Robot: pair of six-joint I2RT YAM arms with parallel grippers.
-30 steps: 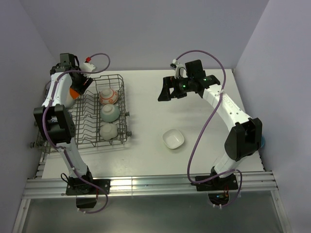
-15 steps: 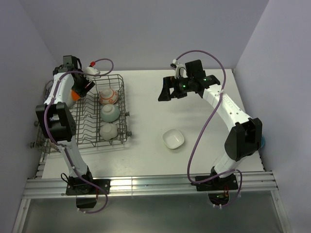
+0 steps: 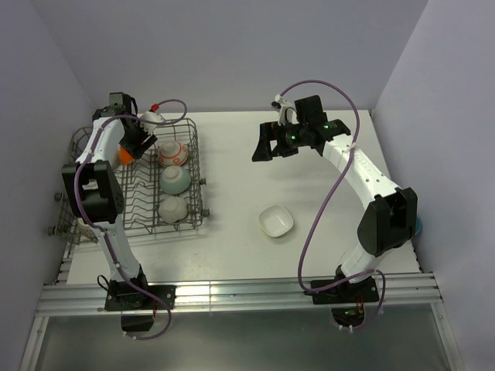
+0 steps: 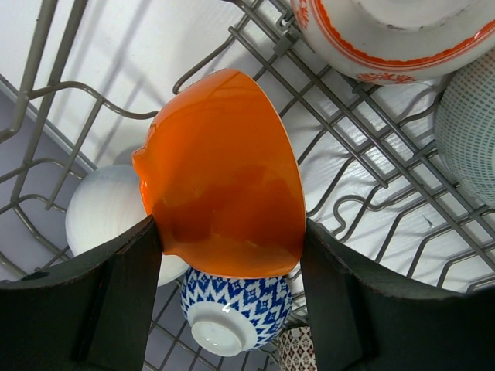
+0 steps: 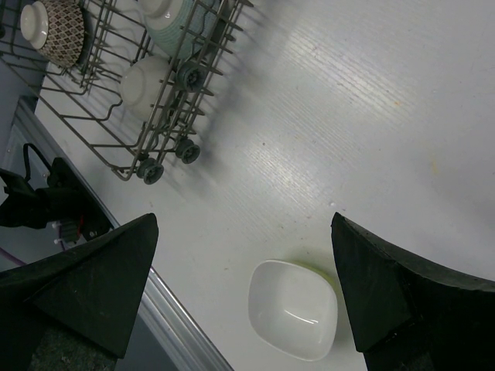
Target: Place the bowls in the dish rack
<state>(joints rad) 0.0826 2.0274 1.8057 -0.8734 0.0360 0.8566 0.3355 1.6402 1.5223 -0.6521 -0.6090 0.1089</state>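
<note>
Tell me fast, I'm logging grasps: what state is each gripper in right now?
Left gripper: shut on the orange bowl.
Right gripper: open, holding nothing.

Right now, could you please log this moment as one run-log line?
left gripper shut on orange bowl over dish rack | right gripper open | square white bowl on table

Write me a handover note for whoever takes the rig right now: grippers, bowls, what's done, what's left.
Left gripper: shut on the orange bowl, above the dish rack, far-left end.
Right gripper: open, empty, above the table.
Done: red-orange patterned bowl, pale green bowl and round white bowl sit in the rack's right row; a blue-patterned bowl shows among the wires.
Left: place the orange bowl; load the square white bowl from the table.
</note>
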